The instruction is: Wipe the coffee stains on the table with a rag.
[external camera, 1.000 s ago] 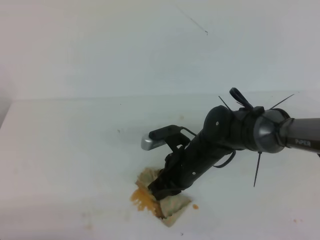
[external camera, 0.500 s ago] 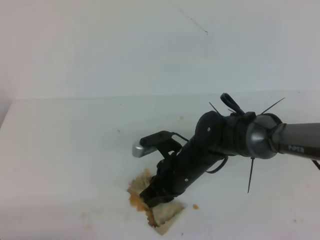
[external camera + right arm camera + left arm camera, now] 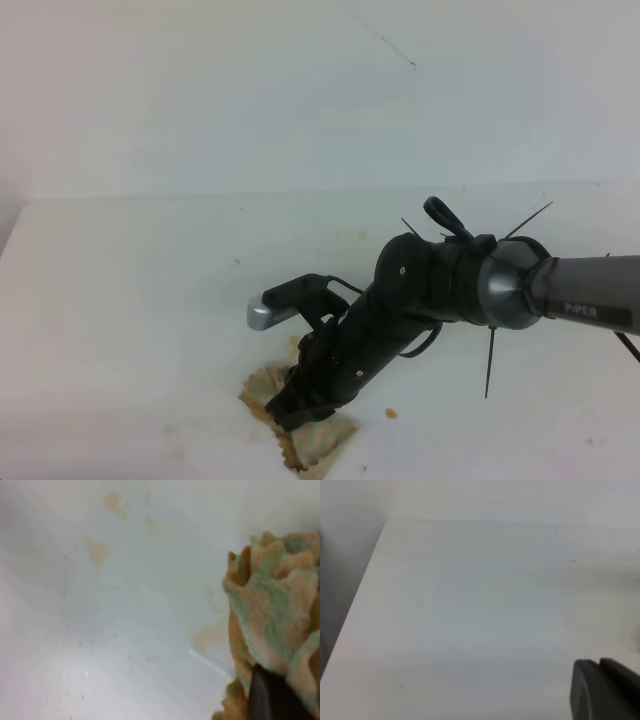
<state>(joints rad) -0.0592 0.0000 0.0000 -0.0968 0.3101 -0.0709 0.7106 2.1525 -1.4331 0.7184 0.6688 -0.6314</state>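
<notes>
Table (image 3: pixel 130 300): wide white surface, mostly bare, backed by a white wall (image 3: pixel 200 90) bearing a thin dark scratch. Right arm (image 3: pixel 470 285): black, reaching in from the right and angled down toward the near edge. Right gripper (image 3: pixel 290 408): fingers closed tight on the cloth, pressing it to the tabletop. Rag (image 3: pixel 310 440): bunched, beige with pale green stripes, soaked orange-brown along its edges, lying flat under the gripper near the front edge. Coffee stains (image 3: pixel 97 550): no open puddle visible; faint tan smears and films remain beside the cloth in the right wrist view, plus one small orange droplet (image 3: pixel 391 413) just right of the rag. Left gripper: only a dark corner shows in the left wrist view; finger position cannot be told. Assessment: bulk of the spill appears absorbed; residue and droplet remain to wipe.
</notes>
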